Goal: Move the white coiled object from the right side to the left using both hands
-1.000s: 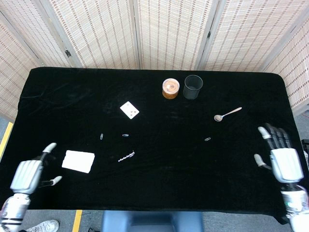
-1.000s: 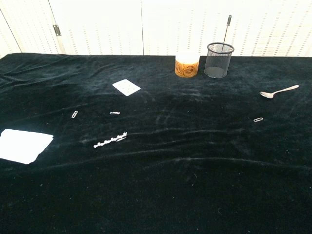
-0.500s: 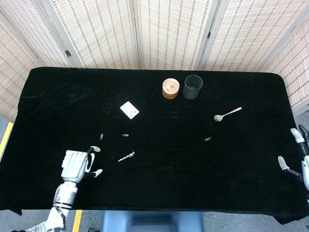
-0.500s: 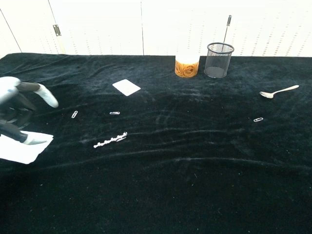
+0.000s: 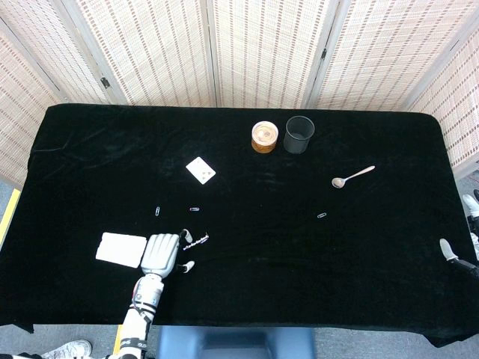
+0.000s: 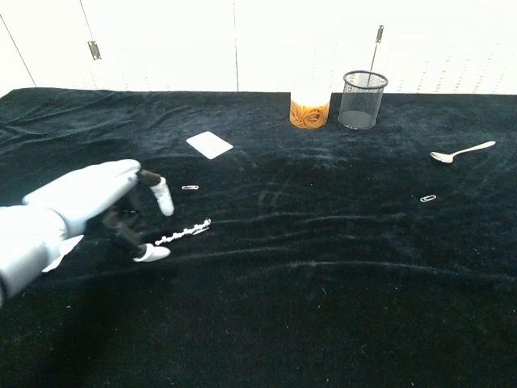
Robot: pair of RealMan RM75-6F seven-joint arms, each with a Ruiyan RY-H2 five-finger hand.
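The white coiled object [image 5: 196, 241] is a short beaded strip lying flat on the black cloth, left of the table's middle and near the front; the chest view shows it too [image 6: 183, 233]. My left hand [image 5: 161, 254] hovers just left of it with its fingers apart and holds nothing. In the chest view this left hand [image 6: 97, 202] has one fingertip above the strip's left end and the thumb tip beside it, without clear contact. My right hand [image 5: 449, 251] shows only as spread fingertips at the far right edge of the head view.
A white folded pad [image 5: 121, 249] lies left of my left hand. A playing card [image 5: 200, 170] and two paper clips [image 5: 157, 211] [image 5: 194, 209] lie behind it. A rubber band tub [image 5: 265, 137], mesh cup [image 5: 299, 134], spoon [image 5: 353, 176] and another clip [image 5: 322, 215] sit to the right.
My left hand has swept right from the table's left edge, over the white pad, up to the coiled object. My right hand has drawn back to the right edge.
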